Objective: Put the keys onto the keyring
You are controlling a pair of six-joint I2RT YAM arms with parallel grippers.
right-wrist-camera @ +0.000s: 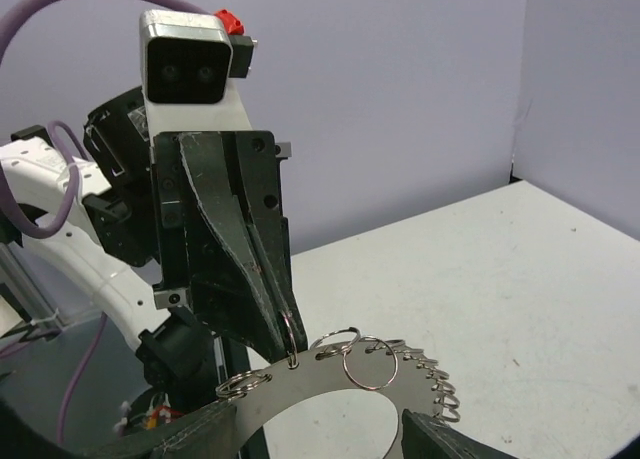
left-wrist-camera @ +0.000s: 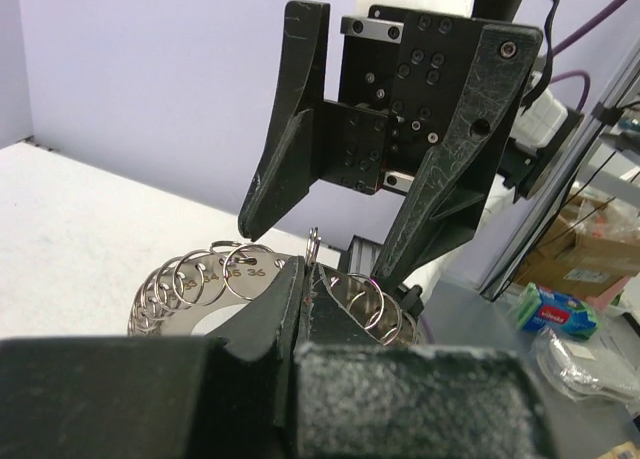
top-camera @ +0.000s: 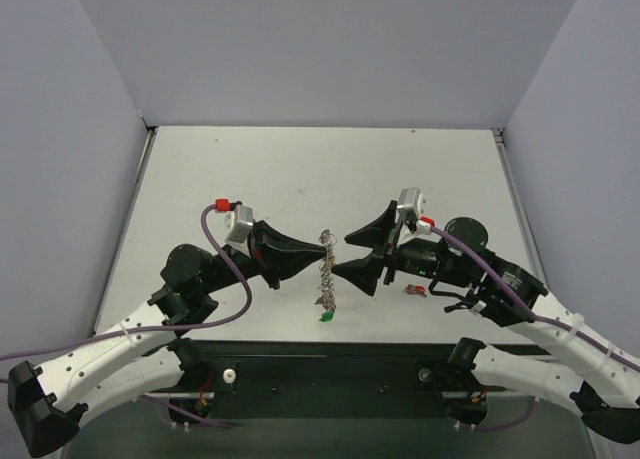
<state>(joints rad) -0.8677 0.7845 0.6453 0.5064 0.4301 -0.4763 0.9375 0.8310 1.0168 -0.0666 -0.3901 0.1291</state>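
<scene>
Pale purple walls stood around a white surface [top-camera: 250, 169]; my left pincer [top-camera: 320, 247] was shut tight on the rim of the keyring [top-camera: 325, 269], holding it up off the surface so its little loops hung free; I think that was so my other arm could reach them; my right pincer [top-camera: 341, 254] stood wide open just beside the ring, with nothing in it; a green key [top-camera: 326, 316] hung at the bottom end of the ring; a small red thing [top-camera: 413, 290], maybe another key, lay on the surface under my right arm, apart from the ring; tiny numbers [left-wrist-camera: 255, 272] were stamped on the ring's flat metal; I could read 36; the rest were too small.
</scene>
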